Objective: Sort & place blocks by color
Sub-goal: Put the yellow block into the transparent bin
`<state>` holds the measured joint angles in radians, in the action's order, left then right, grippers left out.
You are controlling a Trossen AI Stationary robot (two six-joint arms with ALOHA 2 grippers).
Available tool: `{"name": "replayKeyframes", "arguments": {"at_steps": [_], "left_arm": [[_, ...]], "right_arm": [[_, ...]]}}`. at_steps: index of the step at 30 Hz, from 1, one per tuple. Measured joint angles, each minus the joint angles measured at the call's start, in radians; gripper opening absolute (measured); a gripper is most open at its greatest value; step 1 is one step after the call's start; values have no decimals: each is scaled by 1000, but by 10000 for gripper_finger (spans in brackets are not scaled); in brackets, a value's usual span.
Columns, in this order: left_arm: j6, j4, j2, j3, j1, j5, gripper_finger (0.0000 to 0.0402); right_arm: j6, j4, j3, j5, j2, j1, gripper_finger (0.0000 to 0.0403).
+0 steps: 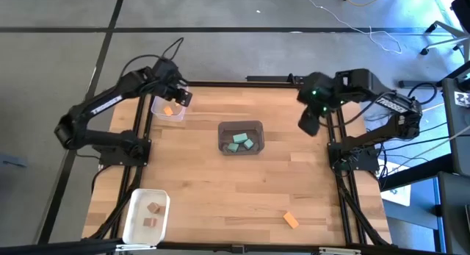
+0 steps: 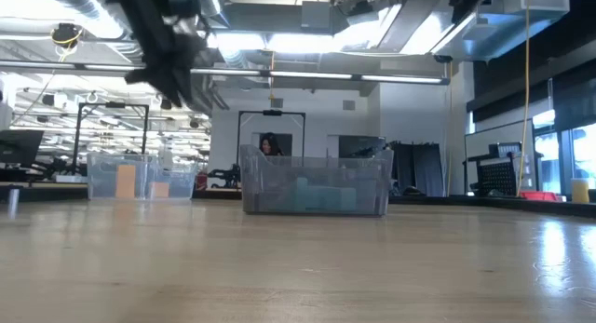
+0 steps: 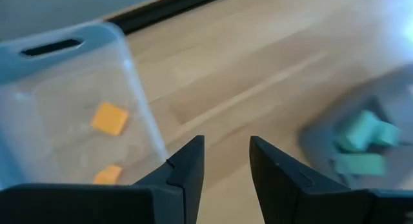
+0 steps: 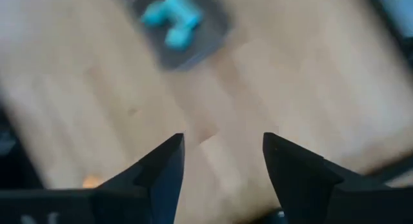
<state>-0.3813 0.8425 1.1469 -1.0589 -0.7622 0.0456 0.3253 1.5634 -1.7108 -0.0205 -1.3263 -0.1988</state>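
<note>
Lone orange block [image 1: 291, 220] loose on table [image 1: 205, 181], near front edge, well away from both grippers. Other blocks already in bins: orange in clear bin [image 1: 168, 108], teal in grey bin [image 1: 241, 137], tan in white bin [image 1: 145, 215].

Risk: long reach to that block, so off-centre grab could flick it over table edge.

Left gripper [image 3: 226, 162] above clear bin's edge, fingers slightly apart, empty. Right gripper [image 4: 222, 159] raised beyond grey bin, fingers half open, empty.

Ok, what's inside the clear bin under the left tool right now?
The left wrist view shows two orange blocks on the floor of the clear bin. The open left tool hides the bin's near corner, so more could lie there.
</note>
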Motion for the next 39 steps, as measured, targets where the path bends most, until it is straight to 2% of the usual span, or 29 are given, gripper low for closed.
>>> {"name": "replayKeyframes", "arguments": {"at_steps": [3, 5, 10, 16, 20, 26, 30, 36, 39], "left_arm": [[-1, 0, -51, -7, 76, 0, 115], [-15, 3, -82, -7, 126, 2, 115], [-101, -8, -148, -7, 261, -9, 115], [-122, -46, -186, -7, 412, -30, 115], [-56, -48, -187, -7, 504, 13, 115], [-27, -50, -187, -7, 609, 21, 115], [2, -50, -187, -7, 643, 16, 115], [87, -43, -187, -7, 663, 41, 115], [130, -43, -187, -7, 670, 76, 115]], "right_arm": [[-33, 4, 71, -156, 15, 37, 211], [-44, 8, 140, -213, 27, 79, 211], [-68, -6, 341, -264, 68, 218, 211], [-74, -192, 529, -326, 84, 379, 211], [-14, -328, 592, -333, 84, 464, 211], [236, -581, 652, -326, 84, 557, 211], [339, -704, 681, -304, 83, 642, 211], [524, -979, 728, -232, 76, 775, 211], [632, -1025, 736, -179, 41, 842, 211]]}}
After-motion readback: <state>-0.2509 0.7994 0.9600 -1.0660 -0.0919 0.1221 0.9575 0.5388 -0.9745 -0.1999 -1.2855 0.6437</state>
